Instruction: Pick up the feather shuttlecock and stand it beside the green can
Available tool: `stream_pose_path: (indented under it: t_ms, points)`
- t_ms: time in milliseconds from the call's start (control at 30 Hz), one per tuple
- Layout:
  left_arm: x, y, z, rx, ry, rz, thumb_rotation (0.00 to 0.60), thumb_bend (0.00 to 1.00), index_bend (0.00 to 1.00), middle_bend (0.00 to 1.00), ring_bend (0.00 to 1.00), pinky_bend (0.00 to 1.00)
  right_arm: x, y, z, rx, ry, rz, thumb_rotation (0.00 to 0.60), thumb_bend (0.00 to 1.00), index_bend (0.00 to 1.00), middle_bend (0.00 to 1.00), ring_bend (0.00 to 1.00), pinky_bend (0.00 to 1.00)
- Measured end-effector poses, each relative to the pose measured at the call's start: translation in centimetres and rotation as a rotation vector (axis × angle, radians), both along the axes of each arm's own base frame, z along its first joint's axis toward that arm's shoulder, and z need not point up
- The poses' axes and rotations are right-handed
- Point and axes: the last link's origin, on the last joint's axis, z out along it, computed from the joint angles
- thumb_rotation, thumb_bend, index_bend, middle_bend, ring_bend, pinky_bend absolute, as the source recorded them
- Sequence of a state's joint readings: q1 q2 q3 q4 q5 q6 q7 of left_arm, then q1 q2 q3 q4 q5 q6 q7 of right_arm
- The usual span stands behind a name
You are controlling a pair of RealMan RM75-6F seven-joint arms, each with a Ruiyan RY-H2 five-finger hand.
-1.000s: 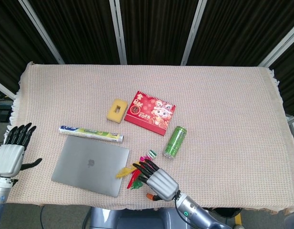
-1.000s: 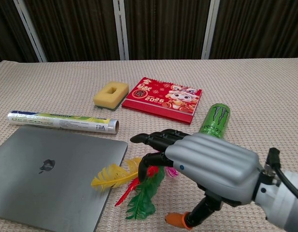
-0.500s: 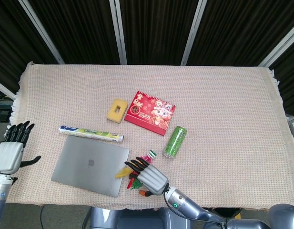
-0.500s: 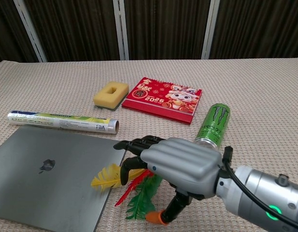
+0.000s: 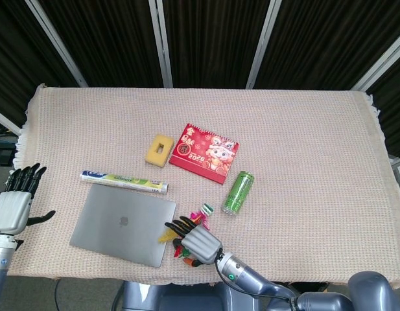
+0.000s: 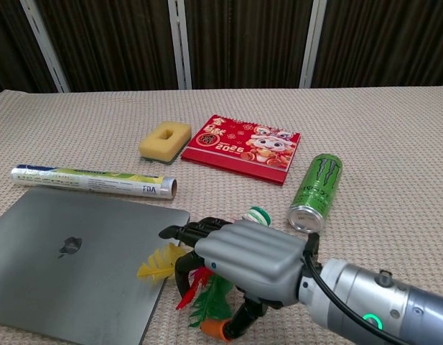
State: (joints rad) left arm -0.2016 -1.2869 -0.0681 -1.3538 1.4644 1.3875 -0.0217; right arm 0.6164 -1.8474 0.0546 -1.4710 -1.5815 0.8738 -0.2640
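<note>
Bright, even overhead light; soft faint shadows; sharp focus; dark backdrop; slight wide-angle bending at edges

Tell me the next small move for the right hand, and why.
Probably close the fingers on the feathers. The right hand is lowered over the feather shuttlecock, fingers arched across its coloured feathers and thumb underneath, but a firm hold isn't visible. The shuttlecock lies flat by the laptop, and the green can lies on its side further off.
</note>
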Motion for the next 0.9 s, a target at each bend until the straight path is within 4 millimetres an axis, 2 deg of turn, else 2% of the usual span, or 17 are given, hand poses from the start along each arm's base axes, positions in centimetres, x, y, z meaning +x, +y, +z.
stream_pose_path:
  t_ms: [200,533,900]
  points:
    - [0.1,-0.2,0.1,0.002,-0.002,-0.011,0.600,0.05,0.00,0.00,0.00,0.00,-0.2,-0.7,0.6,-0.030,-0.005,0.013,0.600,0.42,0.66,0.00,0.00,0.00]
    - [0.4,-0.5,-0.4,-0.015,0.005,-0.020,0.600,0.05,0.00,0.00,0.00,0.00,-0.7,-1.9,2.7,-0.094,0.027,0.035,0.600,0.42,0.66,0.00,0.00,0.00]
    - [0.6,-0.7,-0.4,-0.013,0.005,-0.026,0.600,0.05,0.00,0.00,0.00,0.00,0.2,-3.8,5.2,-0.170,0.064,0.040,0.600,0.42,0.64,0.00,0.00,0.00]
